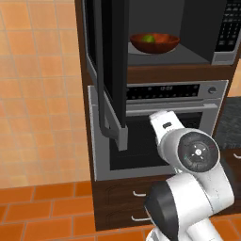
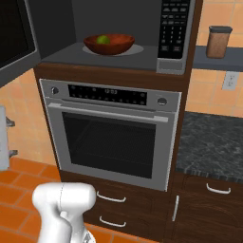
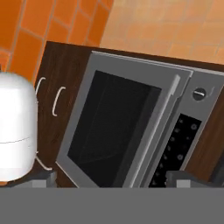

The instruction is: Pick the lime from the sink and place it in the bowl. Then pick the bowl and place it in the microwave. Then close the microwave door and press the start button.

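Pincer — two dark tips at the bottom of the hand view, spread wide apart, released, grasping nothing; it faced the steel oven with its black window and bar handle.

Microwave — built in above the oven, cavity exposed. Microwave door swung fully outward to the left, its grey bar handle hanging down.

Bowl — reddish-brown, resting on the microwave floor, near the middle.

Lime — green, lying inside the bowl.

Keypad panel — dark, right of the cavity.

Brown canister — on a shelf at far right.
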{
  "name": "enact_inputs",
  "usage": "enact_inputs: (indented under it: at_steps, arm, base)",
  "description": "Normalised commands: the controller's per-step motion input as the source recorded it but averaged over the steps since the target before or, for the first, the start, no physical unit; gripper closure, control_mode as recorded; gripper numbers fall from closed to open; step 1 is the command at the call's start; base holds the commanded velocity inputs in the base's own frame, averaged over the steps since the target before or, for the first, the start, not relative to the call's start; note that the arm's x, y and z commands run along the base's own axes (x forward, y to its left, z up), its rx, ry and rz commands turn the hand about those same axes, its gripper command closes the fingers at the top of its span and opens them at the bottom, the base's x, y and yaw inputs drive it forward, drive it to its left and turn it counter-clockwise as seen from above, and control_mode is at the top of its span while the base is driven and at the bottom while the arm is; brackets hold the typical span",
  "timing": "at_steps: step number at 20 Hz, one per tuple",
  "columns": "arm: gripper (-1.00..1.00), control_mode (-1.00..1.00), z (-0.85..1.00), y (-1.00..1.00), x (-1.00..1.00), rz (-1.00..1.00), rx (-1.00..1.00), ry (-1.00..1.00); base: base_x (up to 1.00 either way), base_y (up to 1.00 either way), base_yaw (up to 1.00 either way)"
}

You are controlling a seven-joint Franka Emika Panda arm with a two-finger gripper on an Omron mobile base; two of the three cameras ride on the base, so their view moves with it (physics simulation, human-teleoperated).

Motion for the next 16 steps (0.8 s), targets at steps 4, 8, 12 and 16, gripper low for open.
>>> enact_inputs:
  at_steps: [4,8,12,16]
  arm:
    - [-1.00,-1.00,-0.63,0.86,-0.95,0.00,-0.08,-0.16]
    - [-1.00,-1.00,-0.68,0.82,-0.28,0.00,-0.07,-0.10]
    - [-1.00,-1.00,-0.58,1.00,0.31,-0.03,-0.08,-0.04]
    - [-1.00,-1.00,-0.20,1.00,0.52,-0.08,-0.10,-0.06]
  base:
    - [0.00,0.00,0.00]
    - [0.00,0.00,0.00]
    - [0.00,0.00,0.00]
    - [0.00,0.00,0.00]
